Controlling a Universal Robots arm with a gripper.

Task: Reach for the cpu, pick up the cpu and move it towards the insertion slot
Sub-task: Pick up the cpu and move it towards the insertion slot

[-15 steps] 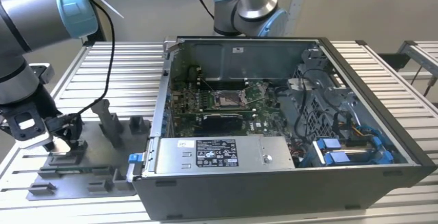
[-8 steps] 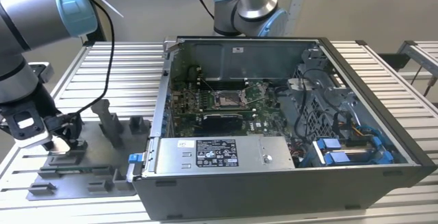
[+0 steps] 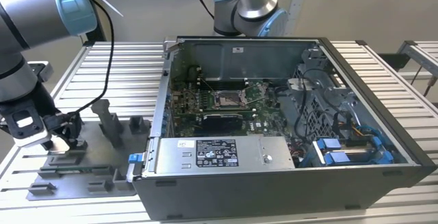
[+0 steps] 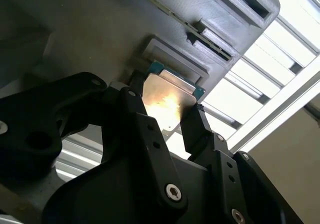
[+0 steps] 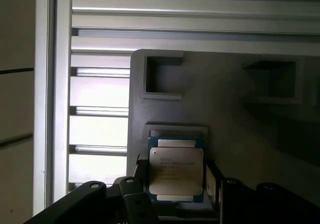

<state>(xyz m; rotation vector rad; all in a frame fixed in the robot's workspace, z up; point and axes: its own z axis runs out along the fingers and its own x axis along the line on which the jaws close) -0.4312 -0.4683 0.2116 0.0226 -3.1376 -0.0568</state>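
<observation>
The pick-up is judged in hand: the gripper (image 4: 166,98) is set astride the cpu (image 5: 176,171) in the fixture tray (image 3: 75,185) pocket; whether it is pinched cannot be told. The insertion slot (image 3: 229,99) lies well apart from that tray; an even edge grip is called for

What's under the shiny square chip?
Under the chip is a grey plastic tray, with a raised frame showing past one edge. The spot right beneath is covered by the chip itself.
</observation>
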